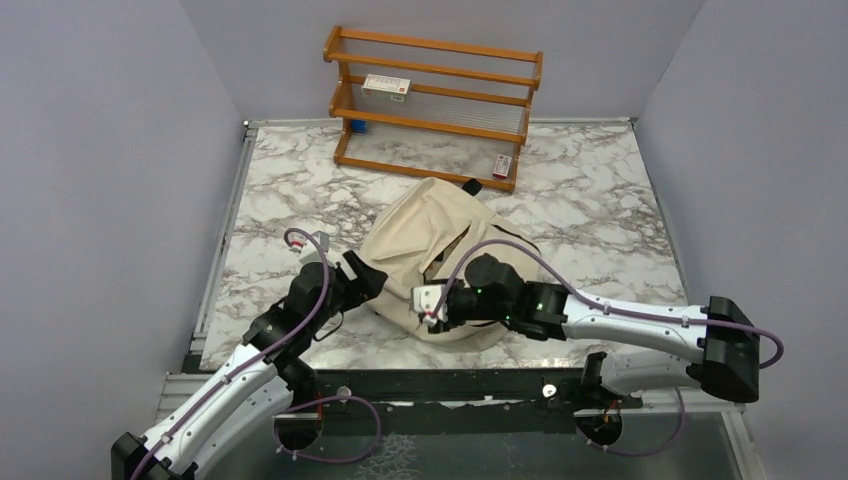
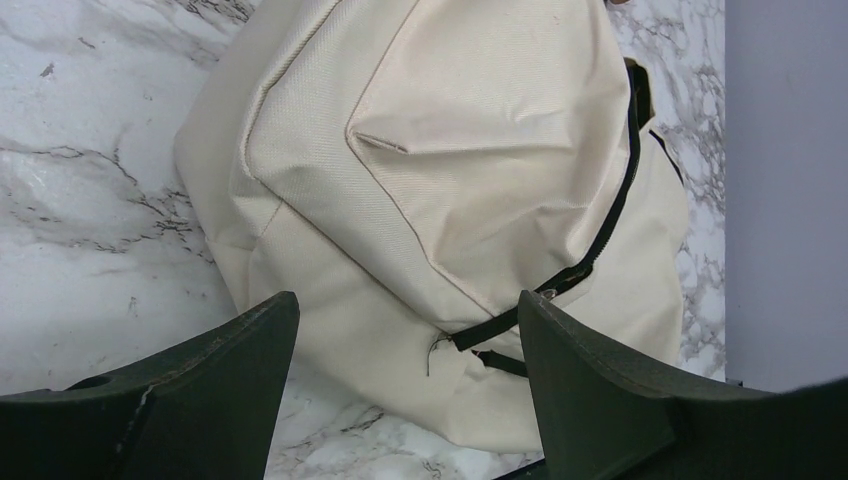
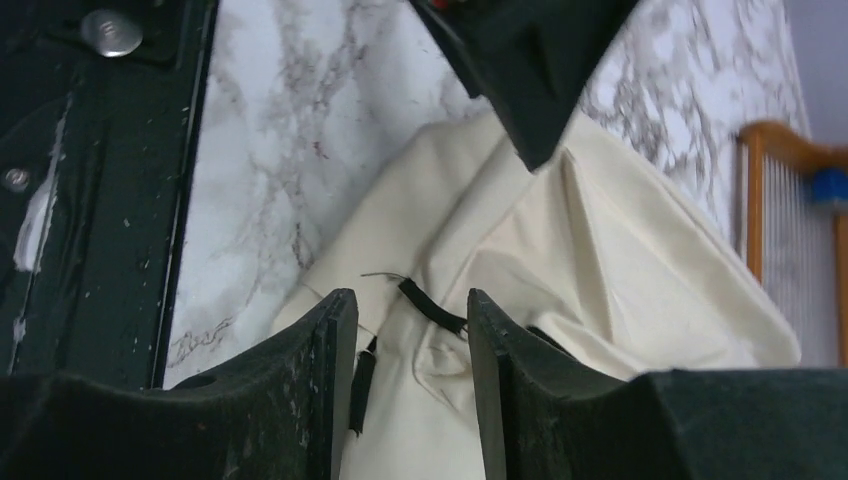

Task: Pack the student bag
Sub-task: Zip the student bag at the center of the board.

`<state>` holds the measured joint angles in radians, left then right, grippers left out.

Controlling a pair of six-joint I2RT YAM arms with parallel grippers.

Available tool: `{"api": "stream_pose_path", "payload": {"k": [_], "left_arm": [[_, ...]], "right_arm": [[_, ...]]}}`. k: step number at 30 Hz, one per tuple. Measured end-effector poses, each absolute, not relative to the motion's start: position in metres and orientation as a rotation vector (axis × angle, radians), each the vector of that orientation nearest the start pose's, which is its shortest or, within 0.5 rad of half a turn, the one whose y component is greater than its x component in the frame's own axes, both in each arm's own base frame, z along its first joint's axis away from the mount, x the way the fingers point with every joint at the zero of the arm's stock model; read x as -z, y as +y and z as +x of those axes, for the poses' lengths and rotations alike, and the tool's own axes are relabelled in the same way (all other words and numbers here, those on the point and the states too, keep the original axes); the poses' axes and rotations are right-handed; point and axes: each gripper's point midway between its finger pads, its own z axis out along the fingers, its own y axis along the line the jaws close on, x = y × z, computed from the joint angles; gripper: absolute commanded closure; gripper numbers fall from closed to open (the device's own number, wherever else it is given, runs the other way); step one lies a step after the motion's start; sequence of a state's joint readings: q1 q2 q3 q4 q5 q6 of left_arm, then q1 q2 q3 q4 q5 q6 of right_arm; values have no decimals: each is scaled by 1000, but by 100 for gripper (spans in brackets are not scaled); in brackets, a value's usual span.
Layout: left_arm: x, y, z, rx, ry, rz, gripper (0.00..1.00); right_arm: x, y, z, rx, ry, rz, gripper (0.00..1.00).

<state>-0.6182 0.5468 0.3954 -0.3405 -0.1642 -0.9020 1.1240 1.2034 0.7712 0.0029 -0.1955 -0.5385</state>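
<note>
Left tool (image 2: 405,305) I hold spread wide at the left edge of the bag (image 1: 415,225); my right tool (image 3: 405,300) is narrowly parted, a black tab (image 3: 432,306) showing in the gap. Bag lies mid-frame on the tabletop (image 1: 600,200), long axis from upper left to lower right, loop (image 1: 472,186) uppermost; cream, rumpled, zip (image 1: 447,252) gaping.

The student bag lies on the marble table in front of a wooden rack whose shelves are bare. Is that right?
No, the shelves of the wooden rack are not bare: the top external view shows a white and red box on an upper shelf and a smaller box on the bottom one. Otherwise yes: the student bag lies on the marble table in front of it.
</note>
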Motion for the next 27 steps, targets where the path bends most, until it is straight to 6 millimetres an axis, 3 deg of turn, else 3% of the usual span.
{"api": "stream_pose_path", "payload": {"k": [5, 11, 18, 27], "left_arm": [[-128, -151, 206, 752, 2118, -416, 21], [-128, -151, 206, 756, 2115, -420, 22], [-131, -151, 206, 762, 2104, -414, 24], [-126, -150, 203, 769, 2101, -408, 24]], "right_arm": [[-154, 363, 129, -445, 1087, -1827, 57], [-107, 358, 142, -196, 1037, -2067, 56], [-99, 360, 159, -26, 927, -2144, 54], [-81, 363, 168, 61, 877, -2213, 53]]}}
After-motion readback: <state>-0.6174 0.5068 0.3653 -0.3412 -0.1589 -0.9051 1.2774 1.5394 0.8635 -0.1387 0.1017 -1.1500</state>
